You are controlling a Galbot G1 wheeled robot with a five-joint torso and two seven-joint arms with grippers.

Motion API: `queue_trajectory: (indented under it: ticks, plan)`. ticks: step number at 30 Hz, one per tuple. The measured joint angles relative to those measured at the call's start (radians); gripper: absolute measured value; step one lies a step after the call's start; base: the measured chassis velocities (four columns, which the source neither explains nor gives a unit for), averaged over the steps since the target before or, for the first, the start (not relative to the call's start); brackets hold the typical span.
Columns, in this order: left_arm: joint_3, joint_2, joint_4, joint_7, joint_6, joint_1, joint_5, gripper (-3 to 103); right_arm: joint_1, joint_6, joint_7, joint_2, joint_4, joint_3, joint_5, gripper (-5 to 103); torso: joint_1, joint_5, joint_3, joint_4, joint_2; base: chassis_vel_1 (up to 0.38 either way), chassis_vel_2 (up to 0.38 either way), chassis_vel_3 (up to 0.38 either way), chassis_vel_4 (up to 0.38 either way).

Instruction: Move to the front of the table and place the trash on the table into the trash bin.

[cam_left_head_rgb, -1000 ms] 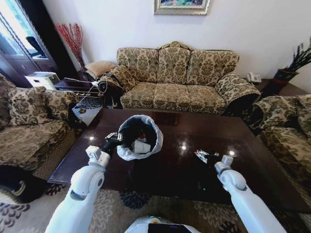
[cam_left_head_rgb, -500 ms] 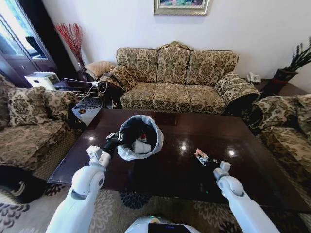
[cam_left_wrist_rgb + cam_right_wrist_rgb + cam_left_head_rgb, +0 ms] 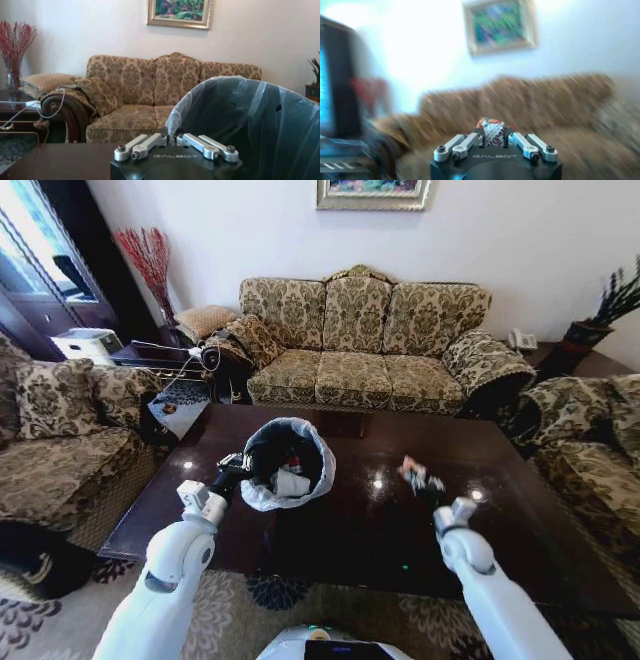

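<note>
The table [image 3: 350, 525] is a large, dark, glossy rectangle whose top mirrors a few bright ceiling lights. Its far edge runs in front of the sofa, its left edge beside an armchair, and its near edge lies closest to the robot. A small black bin [image 3: 290, 462] lined with a pale plastic bag stands on it, toward the left half and nearer the far edge than the near one. White crumpled tissue lies inside the bin. The right half of the tabletop shows bare polished wood with light reflections.
</note>
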Motion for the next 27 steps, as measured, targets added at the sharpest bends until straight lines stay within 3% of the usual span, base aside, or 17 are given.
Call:
queue_trajectory:
  ticks: [2, 5, 7, 10, 13, 16, 18, 19, 23, 26, 27]
  plan:
    - [0.001, -0.001, 0.002, 0.002, -0.001, 0.0, 0.002, 4, 0.008, -0.006, -0.008, -0.01, 0.03, -0.004, 0.008, 16, 0.0, 0.0003, 0.0, 0.0, 0.0, 0.0, 0.0, 0.0, 0.0]
    - [0.015, -0.015, 0.014, 0.01, -0.008, 0.0, 0.018, 4, 0.071, -0.081, -0.06, -0.082, 0.225, -0.063, 0.121, 7, 0.0, 0.0004, 0.0, -0.0001, 0.0, 0.0, 0.0, 0.0, 0.0]
    - [0.016, -0.016, 0.015, 0.011, -0.009, 0.0, 0.02, 4, 0.078, -0.091, -0.066, -0.089, 0.246, -0.072, 0.139, 7, 0.0, 0.0003, 0.0, 0.0, 0.0, 0.0, 0.0, 0.0, 0.0]
    - [0.031, -0.026, 0.017, 0.017, -0.01, -0.003, 0.034, 4, 0.125, -0.174, -0.118, -0.138, 0.391, -0.188, 0.273, 3, 0.0, 0.0001, 0.0, -0.0001, 0.0, 0.0, 0.0, 0.0, 0.0]
    - [0.033, -0.028, 0.013, 0.018, -0.01, -0.004, 0.037, 4, 0.135, -0.192, -0.126, -0.15, 0.422, -0.257, 0.296, 3, 0.0, 0.0001, 0.0, -0.0001, 0.0, 0.0, 0.0, 0.0, 0.0]
    - [0.036, -0.029, -0.005, 0.022, -0.01, -0.002, 0.039, 4, 0.137, -0.207, -0.139, -0.151, 0.414, -0.371, 0.226, 0, 0.0, 0.0003, 0.0, -0.0001, 0.0, 0.0, 0.0, 0.0, 0.0]
    - [0.036, -0.028, -0.008, 0.023, -0.01, -0.001, 0.039, 4, 0.136, -0.21, -0.142, -0.149, 0.407, -0.383, 0.2, 0, 0.0, 0.0004, 0.0, -0.0002, 0.0, 0.0, 0.0, 0.0, 0.0]
    - [0.034, -0.027, -0.016, 0.025, -0.008, 0.002, 0.039, 4, 0.136, -0.213, -0.148, -0.14, 0.381, -0.413, 0.133, 7, 0.0, 0.0005, 0.0, -0.0002, 0.0, 0.0, 0.0, 0.0, 0.0]
    - [0.034, -0.029, -0.026, 0.027, -0.006, 0.005, 0.042, 4, 0.146, -0.206, -0.141, -0.129, 0.353, -0.438, 0.091, 22, 0.0, 0.0004, 0.0, -0.0001, 0.0, 0.0, 0.0, 0.0, 0.0]
    - [0.036, -0.032, -0.031, 0.03, -0.005, 0.007, 0.046, 4, 0.151, -0.202, -0.141, -0.13, 0.348, -0.436, 0.076, 22, 0.0, 0.0004, 0.0, -0.0001, 0.0, 0.0, 0.0, 0.0, 0.0]
    - [0.038, -0.034, -0.033, 0.033, -0.005, 0.008, 0.048, 4, 0.152, -0.2, -0.142, -0.132, 0.347, -0.43, 0.064, 33, 0.0, 0.0005, 0.0, -0.0001, 0.0, 0.0, 0.0, 0.0, 0.0]
